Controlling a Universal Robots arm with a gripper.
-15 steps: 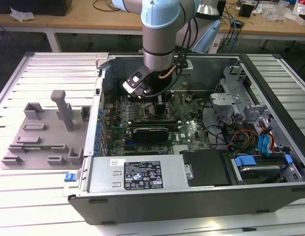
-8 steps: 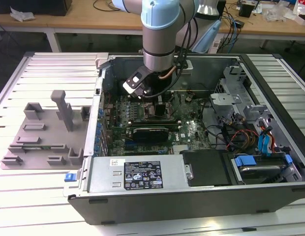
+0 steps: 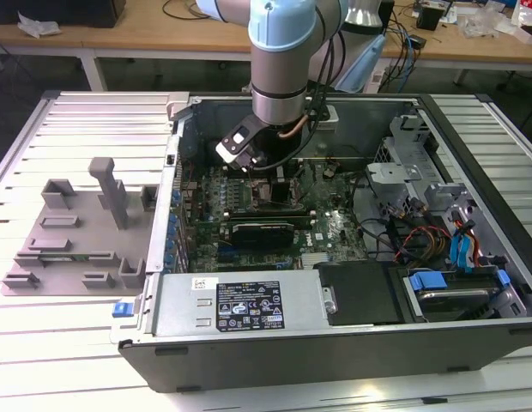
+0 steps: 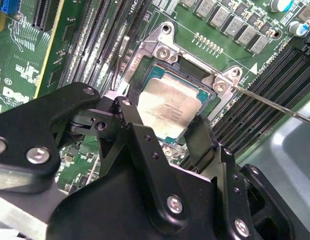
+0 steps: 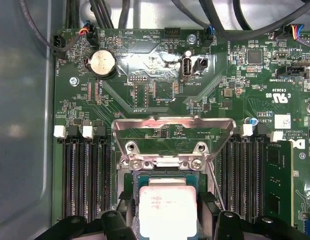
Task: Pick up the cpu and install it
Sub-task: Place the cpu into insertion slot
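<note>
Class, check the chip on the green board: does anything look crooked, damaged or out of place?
Nothing stands out. The chip lies square with the open metal hold-down frame beside it, no damage shows, and the end effector straddles it. Whether it is fully seated cannot be told.

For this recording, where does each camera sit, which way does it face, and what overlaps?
Exterior view: off the arm, high, looking down into the open computer case; the arm shows.
First wrist view: at the wrist, facing the motherboard squarely; the end effector shows.
Second wrist view: at the wrist, looking obliquely at the motherboard; the end effector shows large.
Shared: both wrist views show the cpu.
</note>
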